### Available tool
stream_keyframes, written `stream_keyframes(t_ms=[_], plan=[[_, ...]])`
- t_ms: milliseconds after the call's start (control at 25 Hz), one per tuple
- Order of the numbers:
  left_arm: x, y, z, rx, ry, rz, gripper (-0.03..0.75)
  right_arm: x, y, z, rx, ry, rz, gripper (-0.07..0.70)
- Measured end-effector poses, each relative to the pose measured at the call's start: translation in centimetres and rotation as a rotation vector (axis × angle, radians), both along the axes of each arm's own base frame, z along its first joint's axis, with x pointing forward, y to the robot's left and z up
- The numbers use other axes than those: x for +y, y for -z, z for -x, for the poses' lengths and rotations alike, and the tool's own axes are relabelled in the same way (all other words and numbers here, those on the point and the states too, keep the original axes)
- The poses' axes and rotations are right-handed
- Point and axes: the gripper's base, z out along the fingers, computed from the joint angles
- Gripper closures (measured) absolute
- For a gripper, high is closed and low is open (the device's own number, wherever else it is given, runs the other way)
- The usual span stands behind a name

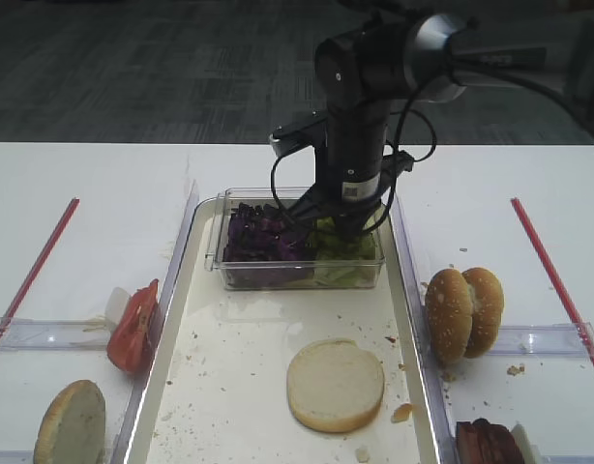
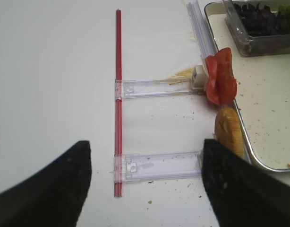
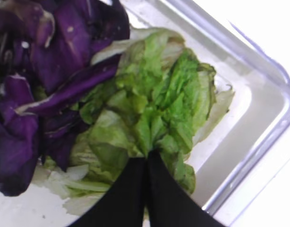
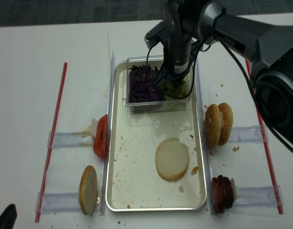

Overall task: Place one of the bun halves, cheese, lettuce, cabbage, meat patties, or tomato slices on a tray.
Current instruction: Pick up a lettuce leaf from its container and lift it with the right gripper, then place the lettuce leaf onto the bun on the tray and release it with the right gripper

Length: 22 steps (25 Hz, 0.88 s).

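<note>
the right gripper [image 3: 146, 163] is down in the clear plastic tub [image 1: 295, 274] at the tray's 12 o'clock end, its black jaws pinched together on a fold of the lettuce [image 3: 154, 109], with the purple cabbage [image 3: 41, 71] just beside it at 9 o'clock. the left gripper [image 2: 145, 184] hangs spread apart and empty over the table [image 2: 55, 71] at the far left.

one cut-face bun half [image 1: 335, 384] already lies flat on the tray [image 1: 181, 367] floor, toward 6 o'clock. judging from this, the leaf is gripped but not yet lifted; it has to come out of the tub and down onto the tray.

the tabletop is white, with red strips [image 1: 38, 263] along both sides and clear plastic holders. tomato slices [image 1: 133, 327] and another bun half [image 1: 71, 423] stand at the tray's 9 o'clock side, seeded buns [image 1: 463, 311] and meat patties [image 1: 489, 443] at 3 o'clock. crumbs speckle the tray. beyond is dark carpet.
</note>
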Motion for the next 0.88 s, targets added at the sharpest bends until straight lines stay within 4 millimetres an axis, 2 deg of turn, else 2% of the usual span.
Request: stream_keyframes(t_ms=[240, 400, 520, 880], plan=[[0.0, 0.0, 0.0, 0.0, 0.0, 0.0, 0.225, 0.2, -4.8, -0.4, -0.047, 0.006, -0.022, 0.591], [0.0, 0.0, 0.0, 0.0, 0.0, 0.0, 0.225, 0.5, -7.3, -0.8, -0.093, 0.017, -0.059, 0.591], [0.0, 0.0, 0.0, 0.0, 0.0, 0.0, 0.225, 0.8, -8.0, -0.7, -0.089, 0.022, -0.095, 0.591], [0.0, 0.0, 0.0, 0.0, 0.0, 0.0, 0.225, 1.1, -8.0, -0.5, -0.064, 0.041, -0.131, 0.591]])
